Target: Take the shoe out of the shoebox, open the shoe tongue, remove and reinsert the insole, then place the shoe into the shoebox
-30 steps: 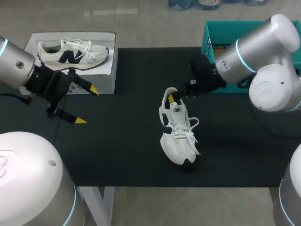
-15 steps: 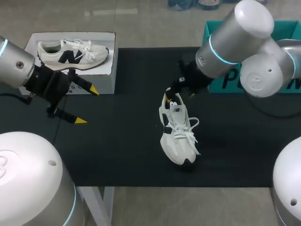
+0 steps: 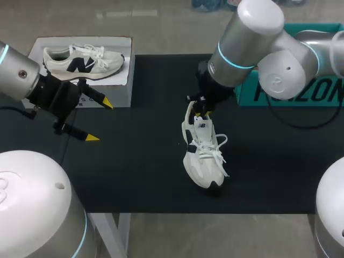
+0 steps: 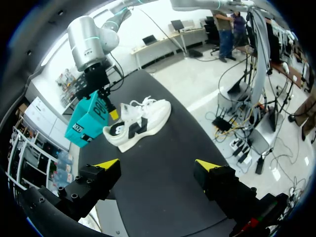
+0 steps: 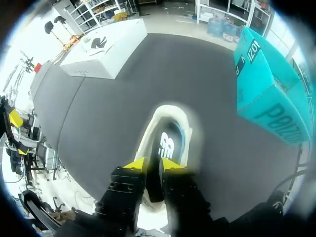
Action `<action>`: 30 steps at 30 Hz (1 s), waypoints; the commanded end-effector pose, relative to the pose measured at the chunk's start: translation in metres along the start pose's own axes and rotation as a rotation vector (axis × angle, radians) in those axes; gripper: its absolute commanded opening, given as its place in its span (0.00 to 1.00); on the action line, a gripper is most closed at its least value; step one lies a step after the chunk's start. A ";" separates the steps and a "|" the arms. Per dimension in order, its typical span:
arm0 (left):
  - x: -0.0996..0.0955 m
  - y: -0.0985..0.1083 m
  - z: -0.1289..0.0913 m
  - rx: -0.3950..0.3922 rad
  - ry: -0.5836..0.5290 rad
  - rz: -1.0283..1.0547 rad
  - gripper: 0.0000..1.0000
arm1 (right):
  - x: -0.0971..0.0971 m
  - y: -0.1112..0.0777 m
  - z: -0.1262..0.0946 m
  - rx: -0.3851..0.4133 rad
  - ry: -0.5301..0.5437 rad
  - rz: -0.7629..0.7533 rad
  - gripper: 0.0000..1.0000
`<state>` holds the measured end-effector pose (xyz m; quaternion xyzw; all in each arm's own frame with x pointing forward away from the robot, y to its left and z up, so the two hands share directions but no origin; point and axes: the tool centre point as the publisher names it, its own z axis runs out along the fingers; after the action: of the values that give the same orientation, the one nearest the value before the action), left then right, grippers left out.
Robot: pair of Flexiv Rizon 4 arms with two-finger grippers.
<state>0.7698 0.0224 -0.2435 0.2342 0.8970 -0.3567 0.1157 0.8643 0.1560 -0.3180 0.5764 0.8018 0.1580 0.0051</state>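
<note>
A white shoe (image 3: 201,153) with black accents lies on the black mat (image 3: 134,172), toe toward me; it also shows in the left wrist view (image 4: 140,121). My right gripper (image 3: 200,110) is at its heel, and the right wrist view has the yellow tips of that gripper (image 5: 153,165) close together on the white heel collar, the logo tongue (image 5: 167,145) just ahead. The teal shoebox (image 3: 248,51) stands behind the right arm. My left gripper (image 3: 98,119) hangs open at the left, far from the shoe, with nothing between its fingers (image 4: 157,165).
A white box (image 3: 118,88) at the back left carries a second white shoe (image 3: 83,58); the right wrist view shows the box (image 5: 106,49) too. The mat's front edge runs near me.
My right arm swung left and came down over the shoe's heel, and its fingers closed from wide open. The left arm and the shoe have not moved.
</note>
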 end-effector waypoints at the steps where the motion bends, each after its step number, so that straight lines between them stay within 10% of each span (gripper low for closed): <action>1: 0.000 0.000 0.000 -0.003 0.003 0.000 1.00 | 0.001 0.010 0.032 0.015 -0.021 0.013 0.00; 20: 0.000 0.000 0.000 -0.003 0.003 0.000 1.00 | -0.026 -0.001 0.069 0.027 -0.049 0.041 0.00; 30: 0.000 0.000 0.000 -0.003 0.003 0.000 1.00 | -0.023 0.000 0.034 -0.034 -0.059 0.017 0.00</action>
<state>0.7698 0.0225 -0.2435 0.2342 0.8970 -0.3567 0.1157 0.8885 0.1508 -0.3707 0.5862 0.7952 0.1520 0.0296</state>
